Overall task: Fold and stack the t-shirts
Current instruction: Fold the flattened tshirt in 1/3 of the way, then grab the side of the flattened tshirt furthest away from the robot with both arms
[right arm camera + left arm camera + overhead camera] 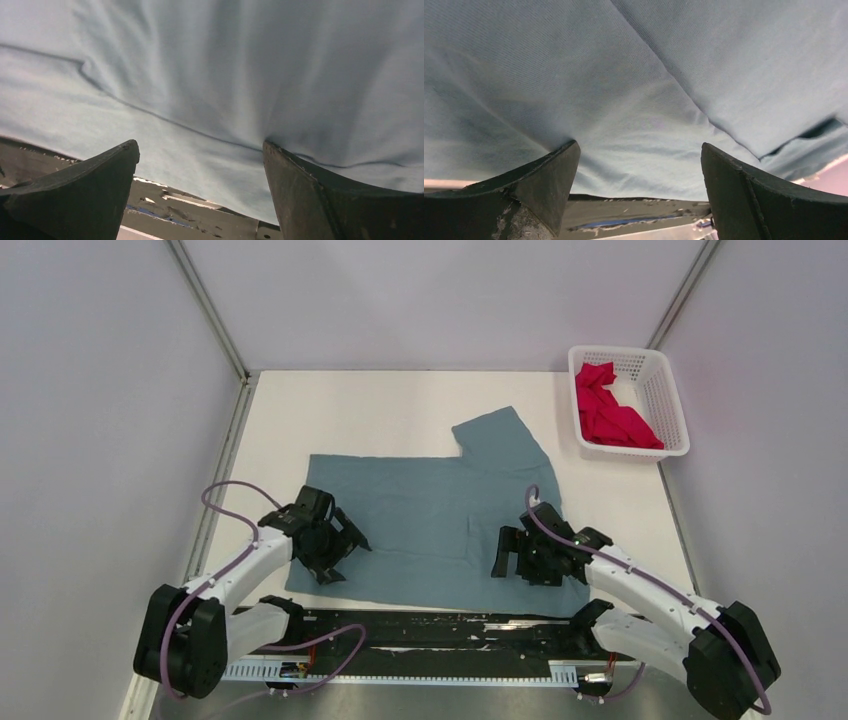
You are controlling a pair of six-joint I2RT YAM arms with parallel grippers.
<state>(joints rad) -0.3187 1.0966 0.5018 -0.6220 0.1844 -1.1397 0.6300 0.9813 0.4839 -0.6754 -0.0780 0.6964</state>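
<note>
Barely begun, I'd say: the blue shirt [430, 520] lies spread on the table [400, 410] under the left gripper [335, 550] and right gripper [520, 560], both spread wide, while the pink shirt [610, 415] sits crumpled in the basket [672, 400].

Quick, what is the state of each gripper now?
Left gripper: open, holding nothing, at the blue-grey t-shirt.
Right gripper: open, holding nothing, at the same shirt.

left arm [240, 565], right arm [640, 580] low, forward; jaws apart, seemingly pointing down.
</note>
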